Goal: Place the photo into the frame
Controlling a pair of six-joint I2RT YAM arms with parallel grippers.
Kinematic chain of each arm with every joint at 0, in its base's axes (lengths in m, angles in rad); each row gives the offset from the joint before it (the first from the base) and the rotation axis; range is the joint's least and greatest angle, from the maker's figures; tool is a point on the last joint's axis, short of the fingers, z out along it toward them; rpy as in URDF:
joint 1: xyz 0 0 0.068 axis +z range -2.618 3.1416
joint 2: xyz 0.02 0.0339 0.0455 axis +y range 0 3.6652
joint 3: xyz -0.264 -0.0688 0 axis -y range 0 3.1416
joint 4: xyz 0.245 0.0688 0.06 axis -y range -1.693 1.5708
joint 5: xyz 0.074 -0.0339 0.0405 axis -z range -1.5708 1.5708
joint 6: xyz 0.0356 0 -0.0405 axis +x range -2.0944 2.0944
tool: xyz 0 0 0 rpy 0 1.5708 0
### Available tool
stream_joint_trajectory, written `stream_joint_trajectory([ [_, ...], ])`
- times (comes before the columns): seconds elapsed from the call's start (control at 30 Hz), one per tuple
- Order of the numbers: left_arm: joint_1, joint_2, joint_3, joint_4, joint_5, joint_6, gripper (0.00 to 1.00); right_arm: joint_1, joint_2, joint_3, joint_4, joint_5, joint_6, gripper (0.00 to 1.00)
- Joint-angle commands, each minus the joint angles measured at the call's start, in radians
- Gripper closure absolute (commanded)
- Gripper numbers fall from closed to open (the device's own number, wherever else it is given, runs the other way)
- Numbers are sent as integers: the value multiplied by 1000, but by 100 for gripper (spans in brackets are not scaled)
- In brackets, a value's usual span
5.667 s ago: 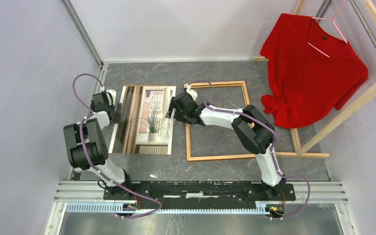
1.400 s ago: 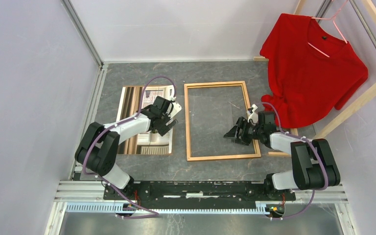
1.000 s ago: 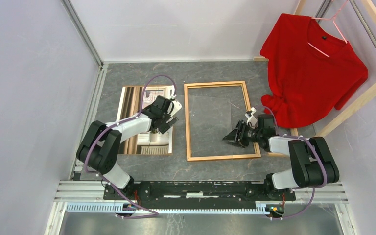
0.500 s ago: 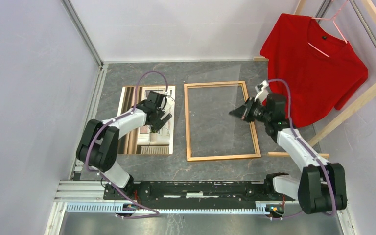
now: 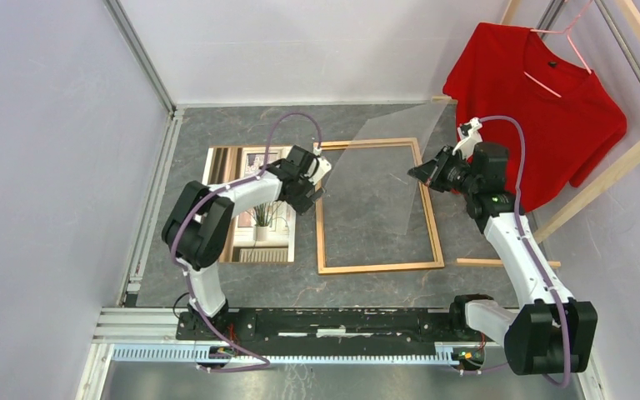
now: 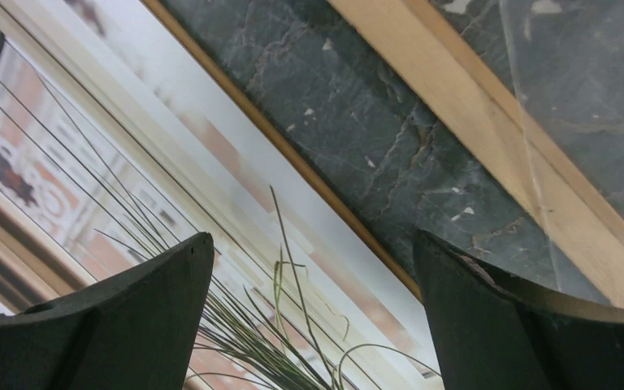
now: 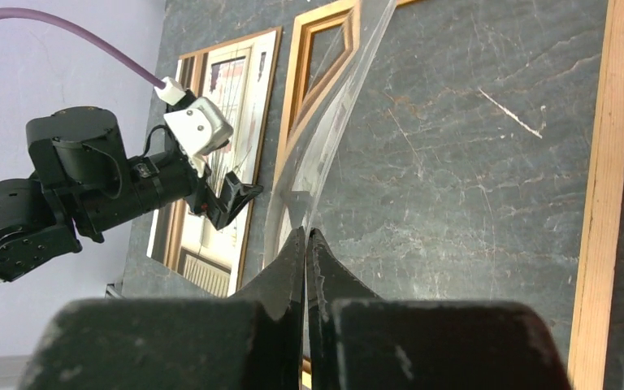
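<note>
1. Top view: the photo (image 5: 258,235) is seen lying flat and picture side up on the table (image 5: 242,125), just left of the frame (image 5: 379,267), with a thin strip of bare table between them; it is not in the frame
2. Top view: the left claw (image 5: 315,188) is held wide open and empty, low over the gap between the photo's right edge and the frame's left rail, near the middle of their length
3. Top view: the right claw (image 5: 423,173) is closed on the right edge of a clear sheet (image 5: 383,183), which is held tilted over the frame, its far corner reaching past the far rail; whether its low edge touches the frame cannot be told
4. Top view: a red shirt (image 5: 533,125) is hung on a pale wooden rack (image 5: 608,179) at the far right
5. Left wrist view: the two dark fingers (image 6: 89,325) are shown spread far apart with nothing between them; below them the photo's plant and white border, the strip of table and the frame rail are seen, and the sheet's edge is seen crossing that rail
6. Right wrist view: the fingertips (image 7: 291,260) are pressed together on the thin edge of the sheet, which curves away over the frame; beyond it the left claw is seen open beside the photo
</note>
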Motion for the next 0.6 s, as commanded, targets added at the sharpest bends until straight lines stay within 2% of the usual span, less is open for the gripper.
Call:
stream_joint_trajectory([
  [0.0, -26, 42, 5, 42, -47, -39, 0, -7, -4, 30, -9, 1, -38, 100],
  [0.13, -27, 51, -29, 61, -43, -41, 0, -10, 2, 38, -23, -5, -46, 100],
  [0.3, -15, 45, -119, 120, -156, 16, 0, -9, 3, 37, -22, -24, -51, 100],
  [0.57, 154, -7, -235, 163, -178, 95, 0, -9, 1, 46, -51, -31, -75, 100],
])
